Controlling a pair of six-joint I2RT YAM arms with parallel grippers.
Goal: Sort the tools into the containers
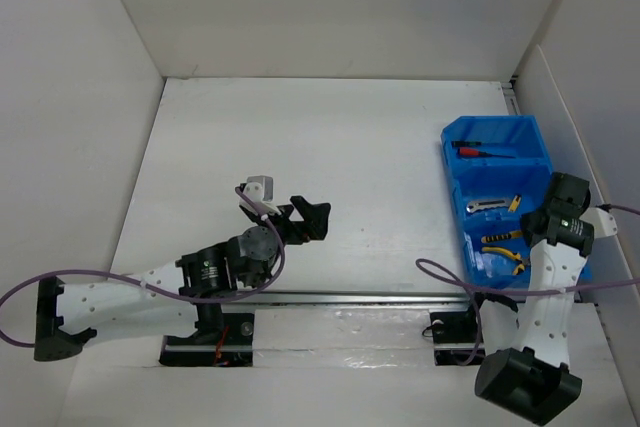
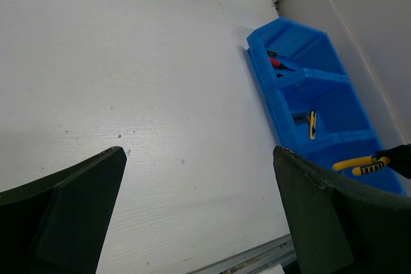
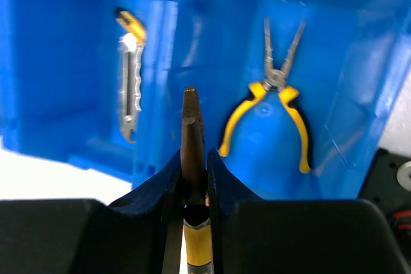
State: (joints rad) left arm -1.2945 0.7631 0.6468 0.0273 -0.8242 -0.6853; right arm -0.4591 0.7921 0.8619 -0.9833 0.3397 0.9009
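Note:
The blue bin (image 1: pixel 456 187) stands at the right of the table. My right gripper (image 3: pixel 192 158) is shut on a yellow-handled pliers (image 3: pixel 191 120), dark nose pointing out, over the bin's near compartment. A second yellow-handled pliers (image 3: pixel 276 113) lies flat in that compartment. The grey utility knife (image 3: pixel 130 88) lies in the middle compartment, and screwdrivers (image 1: pixel 480 150) lie in the far one. In the top view the right gripper (image 1: pixel 527 232) hangs at the bin's near right side. My left gripper (image 1: pixel 305 219) is open over bare table at centre-left, and the left gripper (image 2: pixel 199 153) holds nothing.
White walls enclose the table on the left, back and right, the right wall (image 1: pixel 575 117) close behind the bin. A metal rail (image 1: pixel 350 297) runs along the near edge by the arm bases. A purple cable (image 1: pixel 440 272) loops beside the bin.

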